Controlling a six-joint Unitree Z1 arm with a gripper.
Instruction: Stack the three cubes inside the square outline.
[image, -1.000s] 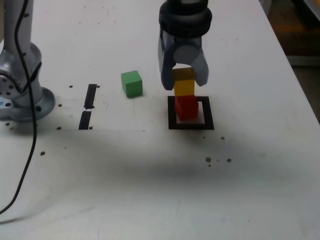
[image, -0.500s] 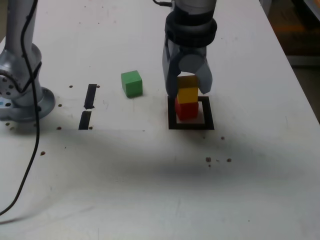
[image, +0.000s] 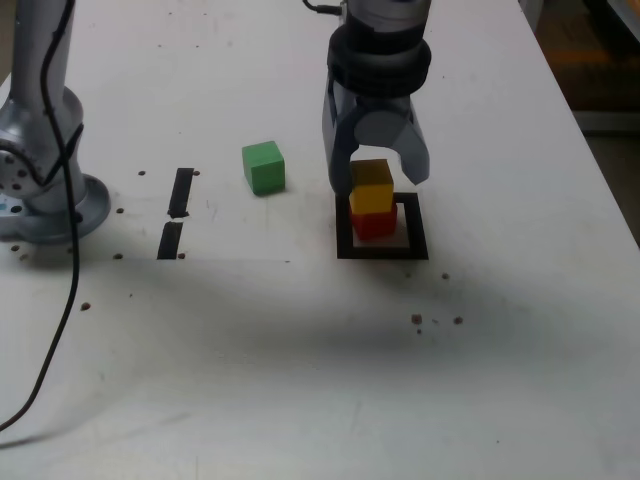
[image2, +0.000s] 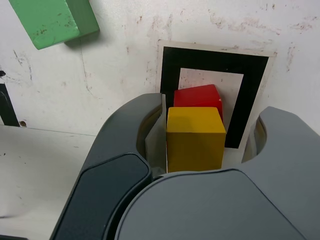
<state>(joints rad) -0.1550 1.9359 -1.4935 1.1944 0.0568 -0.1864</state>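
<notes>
Grey end effector (image2: 212, 137), jaws parted about the yellow cube (image2: 196, 142), one finger just beside it and a gap at the other: you appear to be releasing it on the red cube (image2: 200, 96), within the square outline (image2: 252, 100). Next, rise straight, clear of the stack, then fetch the green cube (image2: 57, 22), apart on the bench (image2: 120, 60). No writing is legible.

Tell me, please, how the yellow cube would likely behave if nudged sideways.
The yellow cube would probably slide rather than roll, given its flat faces. It might tip off, since it sits slightly offset on the red cube. Its crisp edges suggest it is stiff.
</notes>
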